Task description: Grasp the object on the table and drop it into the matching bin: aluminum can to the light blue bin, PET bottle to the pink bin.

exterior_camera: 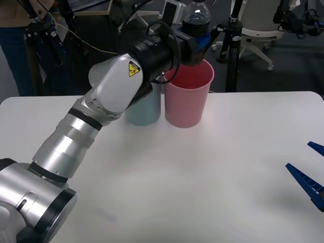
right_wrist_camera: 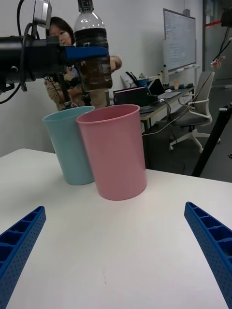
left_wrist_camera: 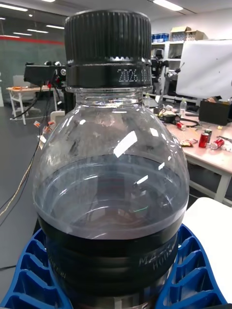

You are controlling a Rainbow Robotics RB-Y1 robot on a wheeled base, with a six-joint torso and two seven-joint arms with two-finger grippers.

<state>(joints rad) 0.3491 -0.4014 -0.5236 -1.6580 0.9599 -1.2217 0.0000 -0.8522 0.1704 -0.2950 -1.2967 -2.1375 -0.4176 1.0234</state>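
Note:
My left gripper [exterior_camera: 198, 39] is shut on the PET bottle [exterior_camera: 196, 16], a clear bottle with dark liquid and a black cap [left_wrist_camera: 107, 43], held upright. Blue fingers [left_wrist_camera: 193, 270] wrap the bottle's lower body [left_wrist_camera: 111, 227]. The bottle [right_wrist_camera: 93, 48] hangs above the rim of the pink bin [exterior_camera: 188, 93], which stands on the white table [exterior_camera: 202, 172] right beside the light blue bin [exterior_camera: 143, 109]. In the right wrist view the pink bin [right_wrist_camera: 116, 149] is in front and the light blue bin [right_wrist_camera: 70, 142] is behind it. My right gripper [exterior_camera: 310, 174] is held open above the table's right side.
Tripod legs [exterior_camera: 232, 45] and an office chair [exterior_camera: 258, 25] stand beyond the table's far edge. A person [right_wrist_camera: 63, 53] stands behind the bins, away from the table. Bare tabletop stretches in front of the bins.

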